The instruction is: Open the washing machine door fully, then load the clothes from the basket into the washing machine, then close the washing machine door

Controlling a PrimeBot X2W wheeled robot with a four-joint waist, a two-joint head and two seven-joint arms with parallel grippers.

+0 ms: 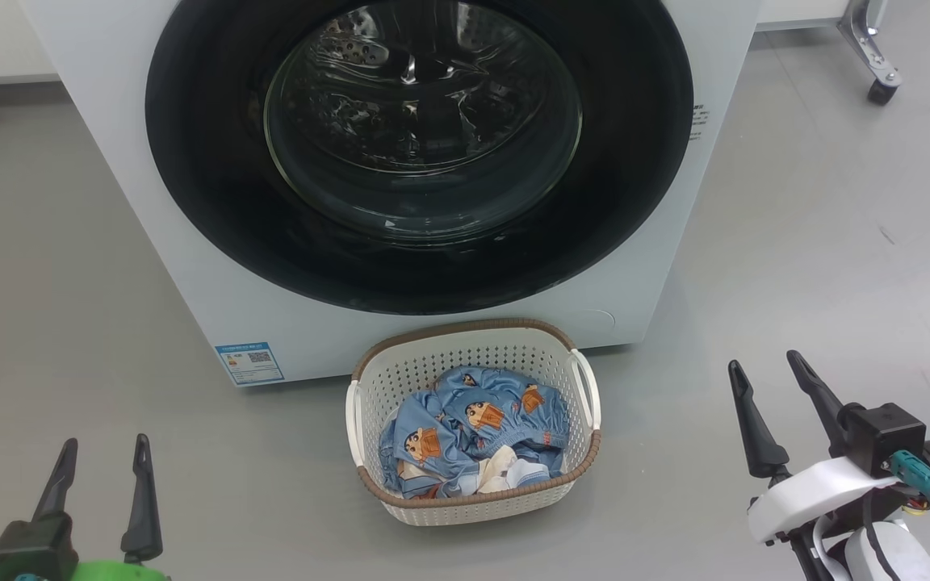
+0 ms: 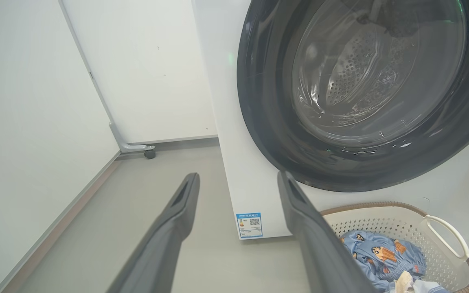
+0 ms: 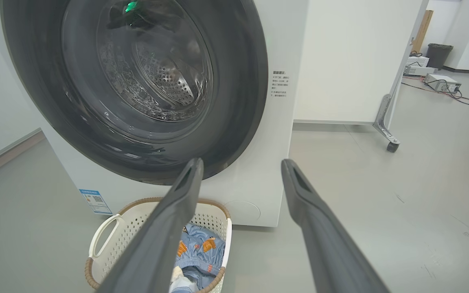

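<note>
My left gripper (image 1: pixel 106 440) and right gripper (image 1: pixel 763 360) hang spread wide, holding nothing. The washing machine door (image 1: pixel 215 202) sits shut behind the basket (image 1: pixel 465 327): stiff, glossy (probably slippery), so I'd hook its rim.

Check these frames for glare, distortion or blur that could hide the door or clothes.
Head view: even soft light, sharp; streaky reflections on the door glass, clothes read clearly. Left wrist view: wide-angle lens leans the washer edge; left fingers look soft up close. Right wrist view: green glint on the glass; one right finger covers part of the basket.
</note>
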